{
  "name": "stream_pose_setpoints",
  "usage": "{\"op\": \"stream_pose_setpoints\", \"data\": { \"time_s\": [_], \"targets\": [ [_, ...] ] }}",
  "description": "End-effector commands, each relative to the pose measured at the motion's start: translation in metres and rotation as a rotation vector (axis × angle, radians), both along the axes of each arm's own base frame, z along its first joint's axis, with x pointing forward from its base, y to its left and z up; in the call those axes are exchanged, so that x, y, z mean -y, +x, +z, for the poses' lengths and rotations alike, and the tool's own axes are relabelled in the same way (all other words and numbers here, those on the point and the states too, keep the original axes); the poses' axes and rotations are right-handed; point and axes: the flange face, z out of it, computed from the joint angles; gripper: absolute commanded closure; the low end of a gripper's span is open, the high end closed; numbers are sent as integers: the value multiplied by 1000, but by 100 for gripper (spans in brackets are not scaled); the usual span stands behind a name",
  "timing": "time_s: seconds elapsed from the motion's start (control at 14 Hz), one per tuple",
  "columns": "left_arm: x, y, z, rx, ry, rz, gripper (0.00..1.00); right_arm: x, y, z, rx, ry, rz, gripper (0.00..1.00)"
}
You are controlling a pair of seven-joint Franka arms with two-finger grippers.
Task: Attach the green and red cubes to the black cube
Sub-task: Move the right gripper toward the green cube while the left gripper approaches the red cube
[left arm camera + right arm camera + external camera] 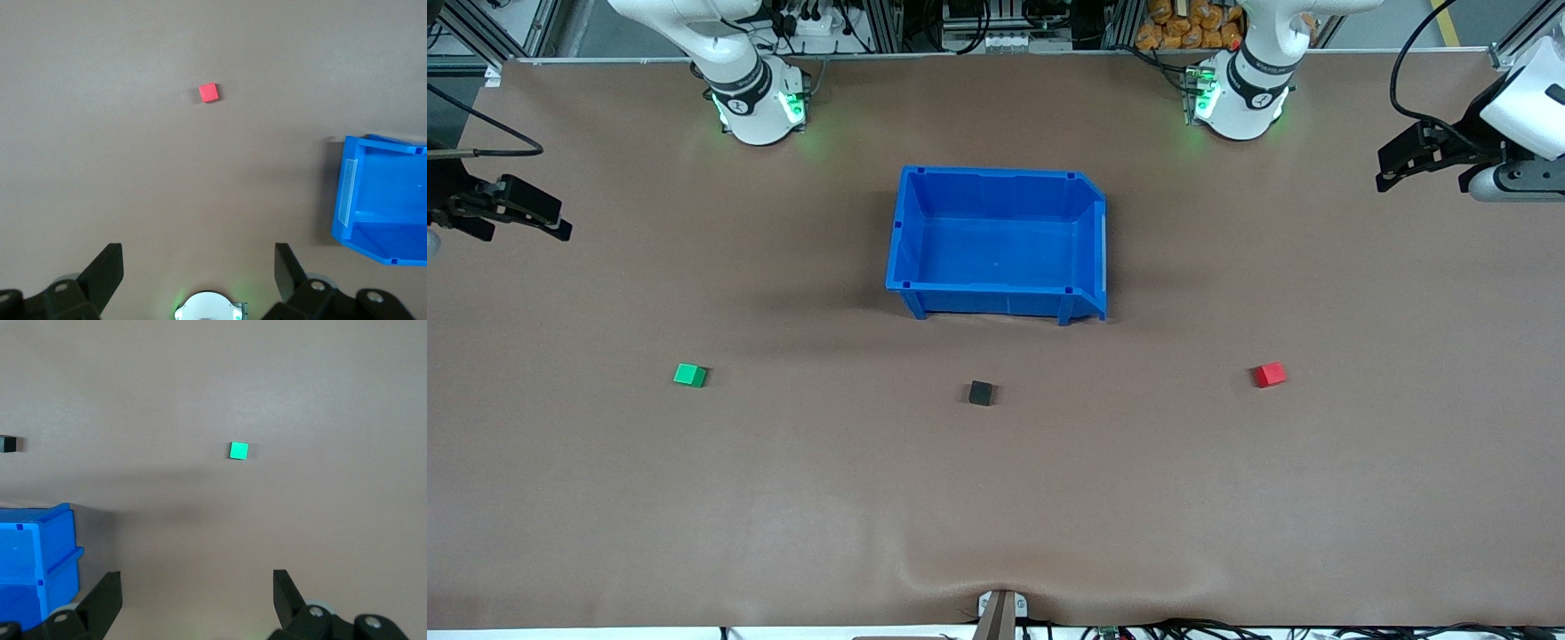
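Three small cubes lie in a row on the brown table, nearer to the front camera than the blue bin. The green cube [689,375] [239,451] is toward the right arm's end. In the middle is the black cube [980,392] [8,443], and the red cube [1269,374] [209,92] is toward the left arm's end. All three stand well apart. My left gripper [1392,169] [199,260] hangs open and empty over the left arm's end of the table. My right gripper [551,220] [197,587] hangs open and empty over the right arm's end.
An empty blue bin [996,172] [383,143] [40,517] stands mid-table between the arm bases and the black cube. The left arm's base [1240,89] and the right arm's base [756,98] stand at the table's edge farthest from the front camera.
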Motion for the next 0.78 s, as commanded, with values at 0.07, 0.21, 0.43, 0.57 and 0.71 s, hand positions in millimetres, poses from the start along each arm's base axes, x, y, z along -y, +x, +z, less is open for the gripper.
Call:
{"op": "stream_pose_setpoints", "data": {
  "time_s": [0.07, 0.21, 0.43, 0.57, 0.71],
  "targets": [
    [-7, 1, 8, 10, -12, -19, 0, -2, -7, 1, -1, -3, -1, 0],
    [-9, 4, 11, 17, 3, -26, 0, -3, -6, 1, 2, 1, -3, 0],
    [-6, 13, -6, -16, -8, -21, 0, -3, -5, 0, 2, 1, -1, 0],
    [-11, 19, -17, -37, -8, -19, 0, -2, -5, -1, 2, 1, -4, 0],
    [-16, 23, -24, -48, -8, -7, 0, -3, 0, -6, 5, 1, -3, 0]
  ]
}}
